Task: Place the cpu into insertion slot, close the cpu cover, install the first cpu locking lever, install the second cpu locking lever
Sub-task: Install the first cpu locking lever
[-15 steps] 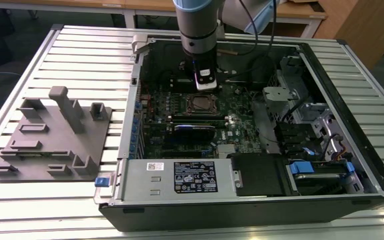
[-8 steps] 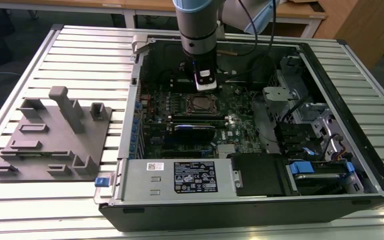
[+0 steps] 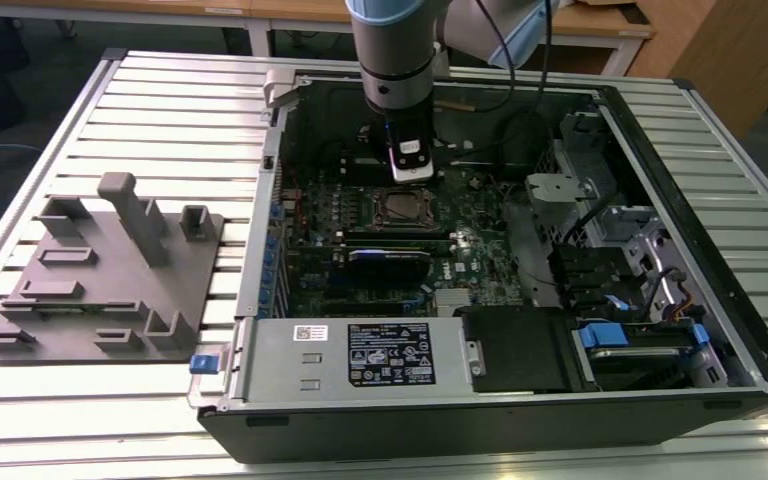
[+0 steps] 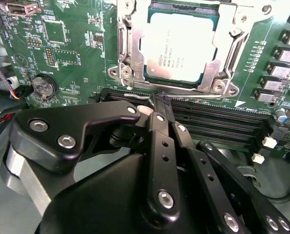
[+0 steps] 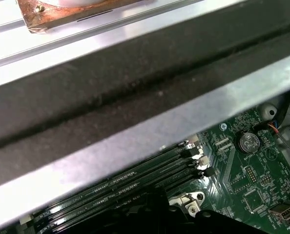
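Starting on the exterior view's left: the grey fixture sits on the slatted table, well apart from me. Moving across, there's the open computer case, and I'm reaching down into it from above, my gripper low over the green board.

The second wrist view shows my fingers drawn narrow, tips meeting, nothing pinched between them.

Now the cpu. It lies flat in the insertion slot, silver top up. The cpu cover is down over it, frame lapping the chip's edges, top showing through the window. I judge the chip seated and the cover closed. Whether either locking lever is latched, I cannot tell.

The relation that counts: in the exterior view the socket lies just below my gripper, very near. In the second wrist view the black memory slots run crosswise beneath my fingers, my tips right by the socket's nearest edge. I hang over those slots, roughly centred on that edge, not touching the frame.

The chip is close to square, so it has no real long axis. The slots' long axis runs parallel to the socket edge facing me.

On the exterior view's right, the drive cage stands well apart.
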Controlling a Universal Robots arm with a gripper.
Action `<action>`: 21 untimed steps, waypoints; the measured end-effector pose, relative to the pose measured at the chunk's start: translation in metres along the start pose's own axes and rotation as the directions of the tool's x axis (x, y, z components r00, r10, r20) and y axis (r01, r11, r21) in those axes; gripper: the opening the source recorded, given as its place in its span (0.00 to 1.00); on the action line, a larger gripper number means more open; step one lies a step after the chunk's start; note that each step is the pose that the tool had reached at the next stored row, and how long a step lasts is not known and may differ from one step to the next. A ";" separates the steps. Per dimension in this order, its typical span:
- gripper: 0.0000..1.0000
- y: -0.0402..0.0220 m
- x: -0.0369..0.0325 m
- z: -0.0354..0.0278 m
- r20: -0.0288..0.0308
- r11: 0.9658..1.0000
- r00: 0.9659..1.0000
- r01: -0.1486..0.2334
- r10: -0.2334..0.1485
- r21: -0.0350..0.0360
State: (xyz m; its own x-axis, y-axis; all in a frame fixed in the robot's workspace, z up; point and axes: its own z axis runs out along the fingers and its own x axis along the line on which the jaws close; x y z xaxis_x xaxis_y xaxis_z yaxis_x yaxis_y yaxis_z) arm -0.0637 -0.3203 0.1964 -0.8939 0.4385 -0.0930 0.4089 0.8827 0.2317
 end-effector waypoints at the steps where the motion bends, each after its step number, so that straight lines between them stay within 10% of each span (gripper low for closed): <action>1: 0.11 0.0001 -0.0002 0.0001 0.000 1.000 1.000 0.000 0.000 0.000; 21: 0.11 0.0023 0.0007 0.0027 0.007 1.000 1.000 0.002 -0.002 0.000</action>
State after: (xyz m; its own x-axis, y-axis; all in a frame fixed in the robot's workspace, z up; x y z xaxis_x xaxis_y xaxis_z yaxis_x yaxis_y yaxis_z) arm -0.0628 -0.3176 0.1943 -0.8933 0.4382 -0.1002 0.4074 0.8834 0.2314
